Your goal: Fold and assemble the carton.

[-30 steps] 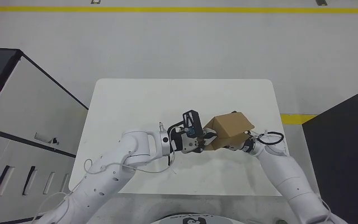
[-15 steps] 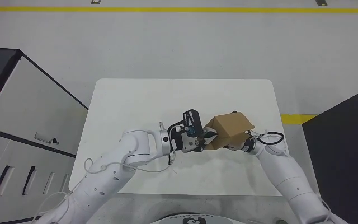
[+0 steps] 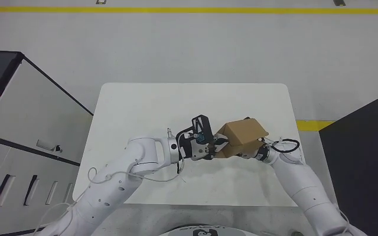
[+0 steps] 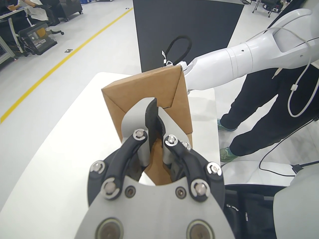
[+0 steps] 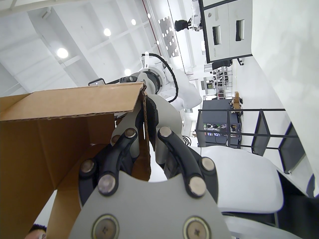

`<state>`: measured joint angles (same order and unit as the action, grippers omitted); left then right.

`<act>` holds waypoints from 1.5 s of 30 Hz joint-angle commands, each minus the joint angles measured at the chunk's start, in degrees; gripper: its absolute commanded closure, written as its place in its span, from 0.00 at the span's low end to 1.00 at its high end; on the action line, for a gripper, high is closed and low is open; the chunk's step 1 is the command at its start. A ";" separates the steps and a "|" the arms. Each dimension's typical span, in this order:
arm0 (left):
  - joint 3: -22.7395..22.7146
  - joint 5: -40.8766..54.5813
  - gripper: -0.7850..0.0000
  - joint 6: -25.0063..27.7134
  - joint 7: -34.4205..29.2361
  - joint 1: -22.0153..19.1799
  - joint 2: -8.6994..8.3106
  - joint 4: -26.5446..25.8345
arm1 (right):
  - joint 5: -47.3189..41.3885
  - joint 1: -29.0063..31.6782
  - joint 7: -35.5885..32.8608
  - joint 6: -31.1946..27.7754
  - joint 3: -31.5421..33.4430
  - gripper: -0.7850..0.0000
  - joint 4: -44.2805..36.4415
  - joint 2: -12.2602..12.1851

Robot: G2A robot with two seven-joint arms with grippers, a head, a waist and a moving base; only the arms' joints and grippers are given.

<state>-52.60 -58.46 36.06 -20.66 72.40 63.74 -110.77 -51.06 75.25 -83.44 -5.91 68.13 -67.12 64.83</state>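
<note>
Top view: carton [image 3: 243,134] sits between left pincer [image 4: 154,111] and right pincer [image 5: 148,109], both clamped on it.

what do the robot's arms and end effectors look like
The left arm and right arm are smooth white tubes with thin white cables along them; a black cable loop sits at the right wrist. The left end effector and right end effector each have a grey metal plate, black linkage bars with silver bolts, and two pale fingers with black pads.
</note>
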 commanded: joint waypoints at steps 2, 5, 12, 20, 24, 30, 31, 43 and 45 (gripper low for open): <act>0.30 0.01 1.00 0.09 -0.09 -0.12 0.06 0.18 | 0.07 0.07 0.11 0.01 -0.05 1.00 -0.14 0.01; -0.01 -0.13 1.00 -0.14 0.03 -0.16 0.04 -0.08 | -0.16 0.21 0.11 -0.13 0.14 1.00 -0.03 -0.02; -1.01 -0.21 1.00 0.19 0.06 0.40 -0.20 -1.04 | -0.72 0.71 0.20 -0.56 1.07 1.00 0.02 -0.19; -2.25 -0.18 1.00 0.42 0.30 1.28 -0.50 -2.01 | -0.92 1.05 0.28 -0.63 1.69 1.00 -0.13 -0.31; -3.47 -0.06 1.00 0.22 0.54 2.14 -0.75 -2.93 | -1.09 1.13 0.25 -0.52 1.80 1.00 -0.20 -0.32; -5.66 0.06 1.00 0.15 0.94 3.83 -1.23 -4.41 | -2.43 1.05 -0.47 0.04 1.91 1.00 0.11 -0.25; -6.01 0.10 1.00 0.17 0.99 4.14 -1.31 -4.62 | -2.67 1.03 -0.63 0.15 1.94 1.00 0.25 -0.24; -13.51 2.03 1.00 0.57 3.24 9.29 -2.65 -5.72 | -5.81 0.91 -2.06 0.60 3.01 1.00 1.65 -0.17; -14.40 2.22 1.00 1.15 3.06 10.17 -2.87 -5.51 | -6.47 0.95 -1.97 0.60 3.21 1.00 1.85 -0.13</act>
<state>-66.58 -56.39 36.87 -17.46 82.07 60.98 -116.44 -57.19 76.19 -85.49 -5.32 71.24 -65.36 64.68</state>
